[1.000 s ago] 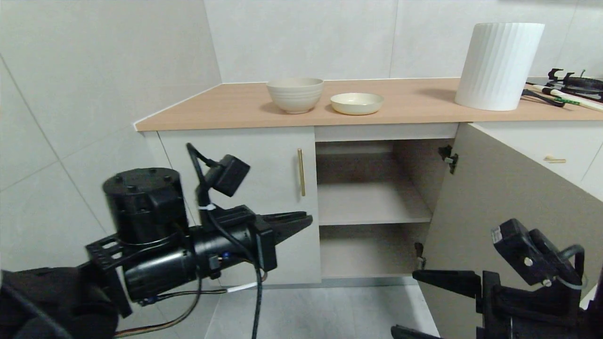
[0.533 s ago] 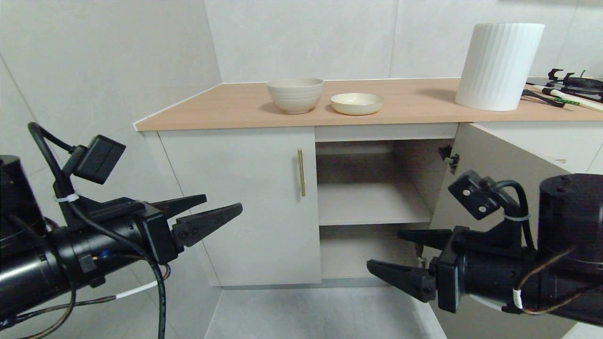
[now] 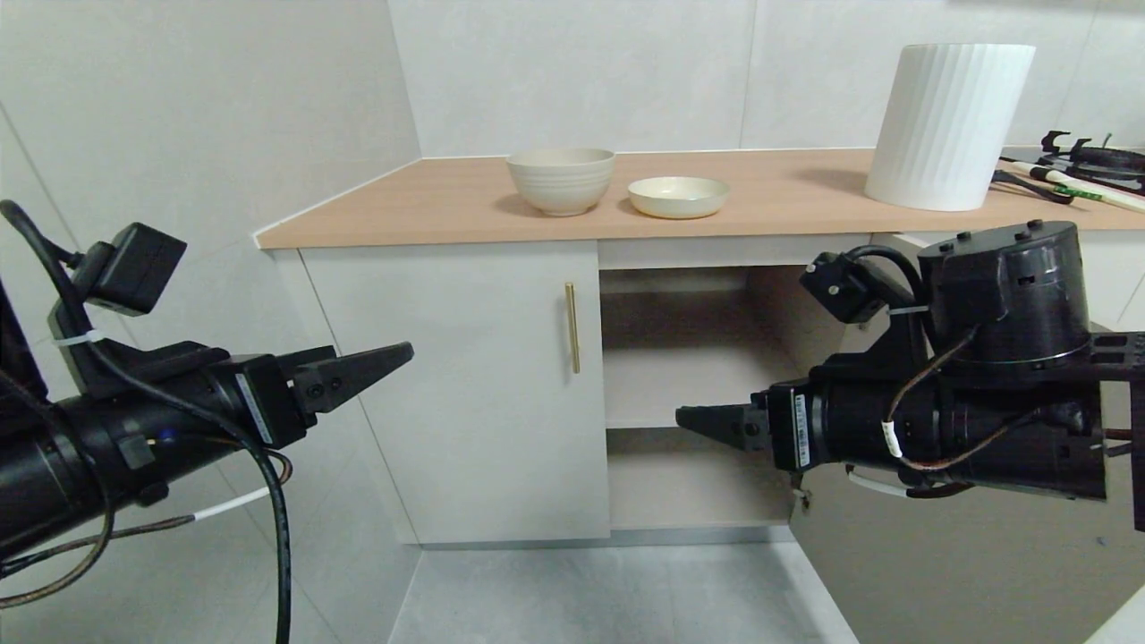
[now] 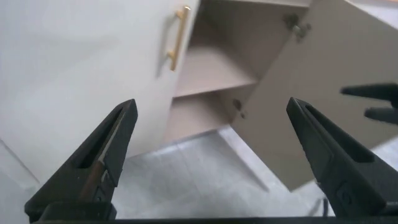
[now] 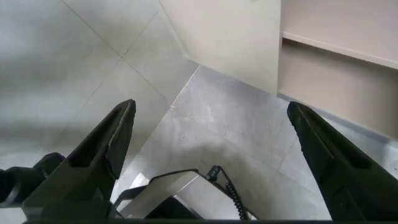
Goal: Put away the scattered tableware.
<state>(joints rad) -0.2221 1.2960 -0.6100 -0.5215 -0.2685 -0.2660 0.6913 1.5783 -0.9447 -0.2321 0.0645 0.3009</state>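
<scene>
**Pale wood bench, two dishes on top, both arms empty**

Light wood covers the bench (image 3: 429, 201), and the tableware stands on it towards the wall corner. A ribbed cream bowl (image 3: 560, 180) sits upright. Just beside it, on the side nearer the stove, is a shallow cream dish (image 3: 678, 196). The two are close, but a sliver of wood shows between them. Farther along the bench stands a tall white ribbed cylinder (image 3: 948, 125). Beyond that are a few long utensils (image 3: 1073, 183) and a black burner grate (image 3: 1091, 156).

Below the bench, the cabinet's left door (image 3: 465, 385) is closed and has a slim brass handle (image 3: 572, 326) at its inner edge. The right door (image 3: 939, 555) is swung wide open. Inside are a single bare shelf (image 3: 698, 385) and a bottom compartment under it.

The left arm (image 3: 134, 429) hangs low before the tiled wall and points towards the closed door. Its jaws are spread wide and hold nothing. The left wrist view looks between them at the handle (image 4: 176, 37) and the open door (image 4: 323, 93).

The right arm (image 3: 939, 429) is level with the open compartment and points across its mouth. In the head view its tips lie over the shelf's front edge. How far out from the cabinet they are cannot be told. Its jaws are also spread wide and empty. The right wrist view shows them over the grey floor tiles (image 5: 236, 124).

Both arms are well below the bowl and dish and apart from them.
</scene>
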